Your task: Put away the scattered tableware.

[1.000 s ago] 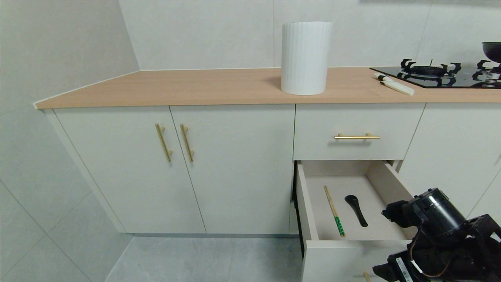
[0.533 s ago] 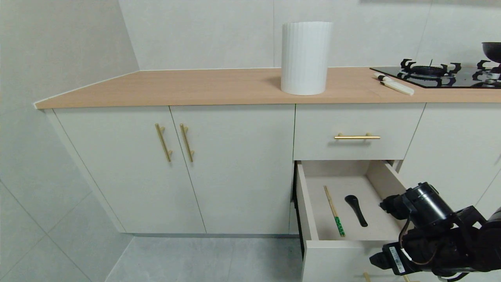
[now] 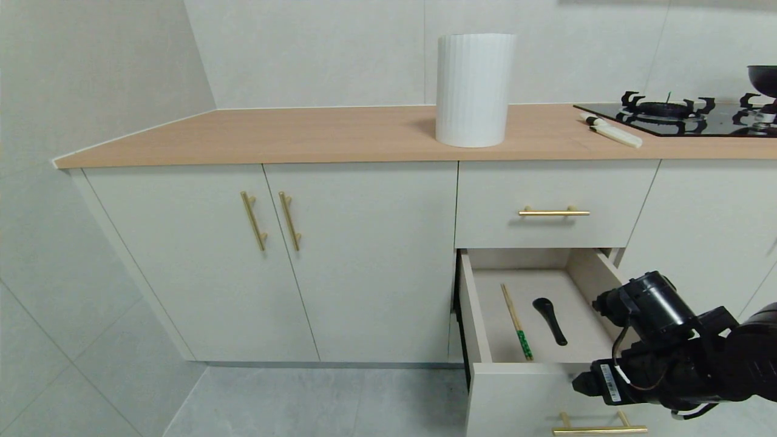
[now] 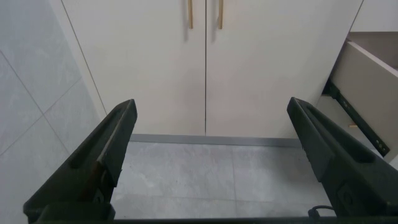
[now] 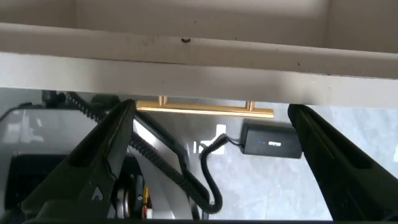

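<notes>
Drawer [image 3: 476,315] pushed partway shut by right gripper [image 5: 211,109], fingers released, at 5 o'clock | chopsticks [image 3: 517,331], black spoon [image 3: 550,321] stowed inside; closing judged underway | left gripper [image 4: 211,104] fingers released

The open pale-grey drawer [image 3: 475,309] holds green-tipped bamboo chopsticks [image 3: 516,330] with a black plastic spoon [image 3: 549,320] just beside them at 3 o'clock, and the light wooden countertop [image 3: 303,136] bears a ribbed white cylindrical container [image 3: 473,91].
</notes>
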Robot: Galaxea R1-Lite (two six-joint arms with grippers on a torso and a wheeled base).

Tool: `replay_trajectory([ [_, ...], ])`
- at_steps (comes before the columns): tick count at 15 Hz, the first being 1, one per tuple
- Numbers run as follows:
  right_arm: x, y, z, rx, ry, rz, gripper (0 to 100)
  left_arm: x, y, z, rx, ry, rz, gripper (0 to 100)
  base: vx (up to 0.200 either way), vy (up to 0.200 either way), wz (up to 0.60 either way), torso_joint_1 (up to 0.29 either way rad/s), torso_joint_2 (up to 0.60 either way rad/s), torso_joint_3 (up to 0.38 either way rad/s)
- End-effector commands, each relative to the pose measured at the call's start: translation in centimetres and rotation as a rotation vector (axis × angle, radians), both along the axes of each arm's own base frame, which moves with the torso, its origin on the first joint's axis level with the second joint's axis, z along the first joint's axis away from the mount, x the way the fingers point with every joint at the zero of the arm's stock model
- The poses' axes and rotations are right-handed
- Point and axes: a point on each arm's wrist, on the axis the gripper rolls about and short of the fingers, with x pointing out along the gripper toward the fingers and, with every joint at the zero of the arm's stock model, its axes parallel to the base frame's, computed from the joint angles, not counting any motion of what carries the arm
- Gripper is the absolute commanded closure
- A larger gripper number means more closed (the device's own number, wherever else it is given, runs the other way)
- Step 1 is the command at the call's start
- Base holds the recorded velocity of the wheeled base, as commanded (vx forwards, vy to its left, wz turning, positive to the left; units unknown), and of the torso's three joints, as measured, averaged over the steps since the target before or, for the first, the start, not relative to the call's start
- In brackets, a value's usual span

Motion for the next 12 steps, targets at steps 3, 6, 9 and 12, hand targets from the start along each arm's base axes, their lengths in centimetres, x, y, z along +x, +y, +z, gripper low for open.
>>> replay_trajectory([
  [3, 1.2, -0.6, -0.6, 0.015, -0.029, -0.05, 0, 0.0, 0.0, 0.0, 0.0, 0.001, 0.001, 0, 0.0, 0.0, 0.0, 0.0, 0.0, 0.0],
  [6, 2.0, -0.9, -1.1, 0.027, -0.061, -0.073, 0, 0.0, 0.0, 0.0, 0.0, 0.001, 0.001, 0, 0.0, 0.0, 0.0, 0.0, 0.0, 0.0],
  [9, 2.6, -1.1, -1.5, 0.031, -0.068, -0.088, 0, 0.0, 0.0, 0.0, 0.0, 0.001, 0.001, 0, 0.0, 0.0, 0.0, 0.0, 0.0, 0.0],
  [12, 3.0, -1.0, -1.8, 0.04, -0.089, -0.09, 0, 0.0, 0.0, 0.0, 0.0, 0.001, 0.001, 0, 0.0, 0.0, 0.0, 0.0, 0.0, 0.0],
])
